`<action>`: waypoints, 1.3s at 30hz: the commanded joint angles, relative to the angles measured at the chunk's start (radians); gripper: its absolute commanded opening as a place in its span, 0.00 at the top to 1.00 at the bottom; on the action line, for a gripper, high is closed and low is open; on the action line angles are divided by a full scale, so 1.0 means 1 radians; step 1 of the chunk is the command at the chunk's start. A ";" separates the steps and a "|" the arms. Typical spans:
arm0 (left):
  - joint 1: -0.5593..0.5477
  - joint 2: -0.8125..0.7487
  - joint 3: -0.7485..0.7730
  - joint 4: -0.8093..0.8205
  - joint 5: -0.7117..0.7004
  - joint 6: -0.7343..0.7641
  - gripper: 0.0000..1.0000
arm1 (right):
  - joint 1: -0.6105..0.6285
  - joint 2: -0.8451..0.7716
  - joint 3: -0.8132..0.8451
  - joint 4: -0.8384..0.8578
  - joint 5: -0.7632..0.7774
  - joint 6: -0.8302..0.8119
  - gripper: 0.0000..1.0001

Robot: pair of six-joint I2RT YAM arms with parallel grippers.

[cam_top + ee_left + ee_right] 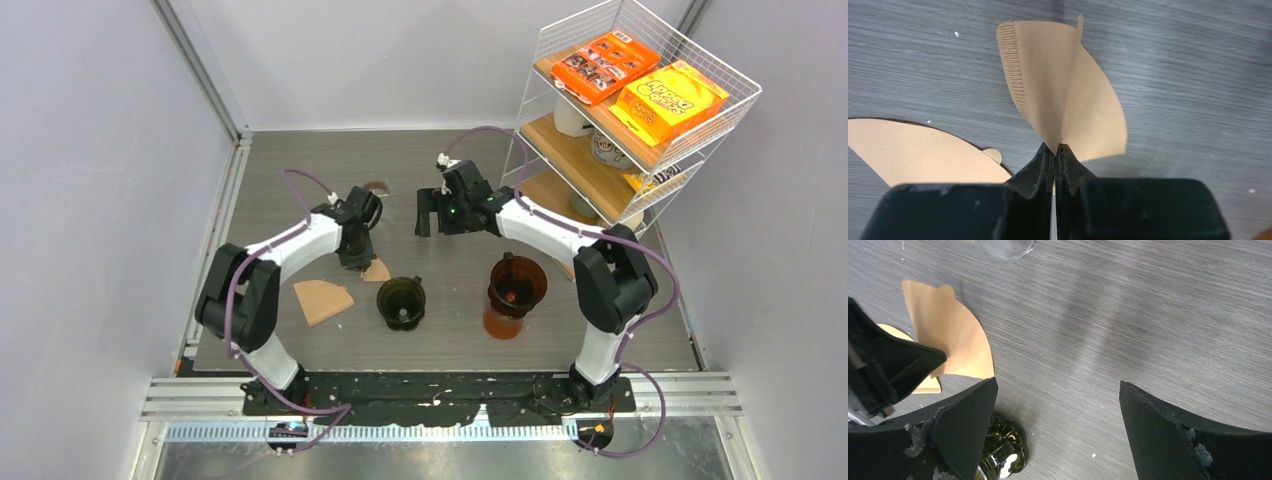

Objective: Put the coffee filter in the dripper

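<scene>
Left gripper (1054,146) pinched tight on pointed end of coffee filter (1063,100); fan edge spreads away from jaws, low over table (1198,75). We judge dark dripper (402,302) lies just right of filter, nearer bases; left arm closest. Right gripper (1058,385) spread wide, empty, hovering behind. Spare filter (322,300) flat at left, amber dripper (516,285) farther right. We see nothing between filter and dark dripper.

Filter (377,271) left of dripper (402,301)
</scene>
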 commanded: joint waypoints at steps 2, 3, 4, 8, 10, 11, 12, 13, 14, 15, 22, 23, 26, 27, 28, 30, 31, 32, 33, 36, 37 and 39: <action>-0.005 -0.133 0.003 0.003 -0.037 0.030 0.92 | -0.001 -0.086 -0.020 0.070 -0.035 -0.008 0.01; -0.005 -0.152 0.002 0.003 -0.046 0.036 0.92 | -0.001 -0.096 -0.022 0.072 -0.040 -0.014 0.01; -0.005 -0.174 0.000 0.005 -0.055 0.043 0.92 | -0.002 -0.101 -0.023 0.077 -0.045 -0.016 0.01; -0.005 -0.272 -0.005 0.027 -0.067 0.080 0.92 | -0.003 -0.164 -0.039 0.097 -0.071 -0.030 0.01; -0.005 -0.326 -0.012 0.046 -0.060 0.090 0.92 | -0.012 -0.198 -0.054 0.109 -0.076 -0.040 0.01; -0.005 -0.351 -0.019 0.061 -0.051 0.098 0.92 | -0.016 -0.210 -0.071 0.115 -0.077 -0.042 0.01; -0.005 -0.379 -0.024 0.075 -0.044 0.105 0.92 | -0.024 -0.234 -0.081 0.130 -0.082 -0.042 0.01; -0.005 -0.406 -0.031 0.091 -0.029 0.117 0.92 | -0.030 -0.247 -0.101 0.137 -0.086 -0.039 0.01; -0.005 -0.433 -0.038 0.111 -0.013 0.133 0.91 | -0.043 -0.275 -0.113 0.152 -0.098 -0.036 0.01; -0.005 -0.469 -0.045 0.138 0.012 0.149 0.91 | -0.051 -0.289 -0.134 0.165 -0.106 -0.032 0.01; -0.005 -0.640 -0.138 0.402 0.456 0.281 0.83 | -0.165 -0.516 -0.311 0.268 -0.245 -0.022 0.02; -0.005 -0.656 -0.150 0.448 0.523 0.284 0.81 | -0.171 -0.566 -0.327 0.278 -0.248 -0.036 0.02; -0.006 -0.684 -0.154 0.537 0.713 0.282 0.79 | -0.172 -0.664 -0.395 0.272 -0.253 -0.135 0.02; -0.011 -0.691 -0.152 0.559 0.774 0.283 0.79 | -0.173 -0.715 -0.412 0.273 -0.256 -0.172 0.02; -0.016 -0.695 -0.156 0.582 0.825 0.283 0.79 | -0.173 -0.741 -0.449 0.282 -0.258 -0.190 0.02; -0.027 -0.703 -0.172 0.643 0.924 0.283 0.79 | -0.173 -0.820 -0.507 0.311 -0.277 -0.234 0.03; -0.034 -0.705 -0.183 0.676 0.968 0.282 0.79 | -0.173 -0.872 -0.526 0.324 -0.300 -0.256 0.04; -0.041 -0.707 -0.193 0.716 1.004 0.281 0.79 | -0.174 -0.894 -0.563 0.357 -0.320 -0.267 0.04; -0.047 -0.712 -0.203 0.743 1.034 0.282 0.78 | -0.173 -0.937 -0.596 0.375 -0.371 -0.285 0.04; -0.069 -0.725 -0.215 0.764 1.066 0.307 0.78 | -0.173 -1.004 -0.637 0.433 -0.483 -0.305 0.04; -0.074 -0.730 -0.218 0.762 1.064 0.318 0.78 | -0.173 -1.011 -0.645 0.441 -0.495 -0.302 0.04; -0.082 -0.735 -0.221 0.758 1.059 0.338 0.78 | -0.173 -1.024 -0.642 0.460 -0.525 -0.293 0.04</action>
